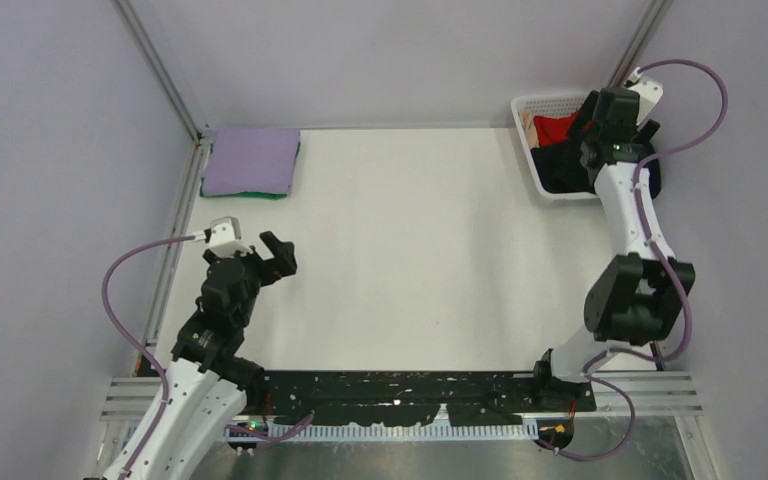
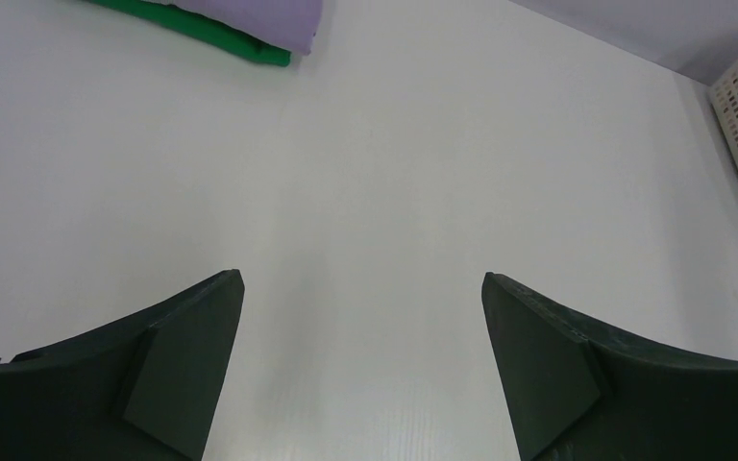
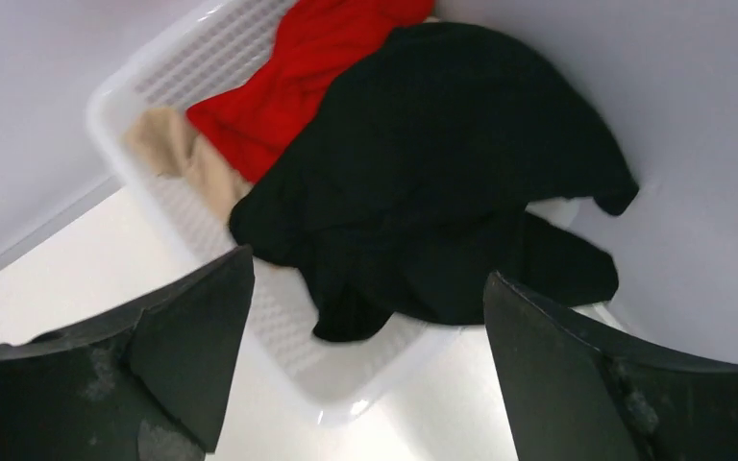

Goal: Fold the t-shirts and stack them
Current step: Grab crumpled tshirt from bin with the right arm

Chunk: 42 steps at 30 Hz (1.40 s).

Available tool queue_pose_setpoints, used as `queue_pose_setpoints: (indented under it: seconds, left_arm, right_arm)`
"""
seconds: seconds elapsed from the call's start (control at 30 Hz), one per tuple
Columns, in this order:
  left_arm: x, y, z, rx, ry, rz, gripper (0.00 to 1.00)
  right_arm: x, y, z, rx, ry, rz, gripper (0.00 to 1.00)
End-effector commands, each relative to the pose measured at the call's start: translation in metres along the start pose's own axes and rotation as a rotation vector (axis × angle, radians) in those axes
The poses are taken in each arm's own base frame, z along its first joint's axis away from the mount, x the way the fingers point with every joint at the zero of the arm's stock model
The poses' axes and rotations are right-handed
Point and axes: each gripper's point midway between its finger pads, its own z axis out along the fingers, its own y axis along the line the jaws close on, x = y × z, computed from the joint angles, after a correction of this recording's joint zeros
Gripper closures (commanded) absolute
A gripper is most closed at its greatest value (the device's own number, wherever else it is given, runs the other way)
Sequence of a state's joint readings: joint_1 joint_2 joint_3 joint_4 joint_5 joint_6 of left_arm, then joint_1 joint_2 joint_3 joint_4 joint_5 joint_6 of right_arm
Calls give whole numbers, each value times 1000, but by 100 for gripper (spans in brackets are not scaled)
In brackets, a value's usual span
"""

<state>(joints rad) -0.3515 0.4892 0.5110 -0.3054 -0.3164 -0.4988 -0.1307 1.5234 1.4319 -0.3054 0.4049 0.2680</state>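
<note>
**Right wrist view.** Nearest the lens, the two dark fingers of the right gripper (image 3: 367, 269) are being held wide apart, with nothing between them. The black t-shirt (image 3: 442, 163) is lying crumpled beyond the fingertips, toward 12 o'clock, apart from both fingers. It is filling most of the white lattice basket (image 3: 202, 53) and spilling over the rim at 3 o'clock. The red t-shirt (image 3: 298, 86) is lying at 11 o'clock of the black one and is partly covered by it. The beige t-shirt (image 3: 168, 144) is showing at 9 o'clock, against the basket wall.

The fabric is judged to be light, limp and not fragile. It is expected to sag and trail when lifted, and the red shirt may be dragged along. The bunched fold at the black shirt's 6 o'clock edge, which is nearest the fingers, is judged the best place to pinch.

**Left wrist view.** The left gripper (image 2: 361, 277) is likewise being held fully open and empty, over the bare white table (image 2: 394, 144). The folded lavender t-shirt (image 2: 250, 14) is lying on the green t-shirt (image 2: 231, 38) at 11 o'clock, well apart from the fingers.

**Top external view.** The folded pair is lying at the table's 10 o'clock corner and the basket at 2 o'clock. The right arm is being extended over the basket, and the left gripper is being held at 8 o'clock.
</note>
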Motion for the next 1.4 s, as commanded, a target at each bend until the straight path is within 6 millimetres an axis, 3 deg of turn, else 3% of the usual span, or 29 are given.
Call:
queue_pose_setpoints:
  seconds: [0.0, 0.03, 0.23, 0.47, 0.63, 0.7, 0.8, 0.87, 1.0, 1.13, 1.23, 1.37]
  left_arm:
    - [-16, 5, 5, -41, -88, -30, 1]
    - [-16, 6, 5, -47, -91, -29, 1]
    - [-14, 12, 7, -73, -96, -25, 1]
    - [-12, 16, 6, -87, -104, -32, 1]
    - [-11, 18, 5, -91, -109, -39, 1]
    - [-10, 18, 5, -89, -108, -42, 1]
    - [-11, 19, 4, -95, -111, -42, 1]
    - [-12, 20, 2, -98, -116, -44, 1]
    - [-14, 20, 0, -93, -129, -51, 1]
    - [-14, 21, -2, -90, -135, -58, 1]
    - [-15, 20, -2, -85, -137, -64, 1]
    - [-14, 18, -3, -71, -141, -72, 1]
  right_arm:
    - [19, -46, 48, 191, 182, -34, 3]
    - [22, -48, 63, 220, 195, -49, 3]
    - [54, -64, 101, 318, 318, -134, 1]
    - [92, -70, 121, 351, 406, -169, 7]
    - [101, -66, 133, 333, 420, -182, 14]
    - [102, -62, 140, 311, 415, -189, 21]
    - [98, -60, 146, 304, 393, -192, 56]
    - [88, -59, 146, 305, 362, -194, 74]
    - [47, -52, 136, 269, 265, -172, 93]
    - [-15, -40, 107, 214, 115, -146, 95]
    - [-71, -29, 66, 172, -33, -132, 95]
    - [-127, -17, 14, 90, -198, -85, 95]
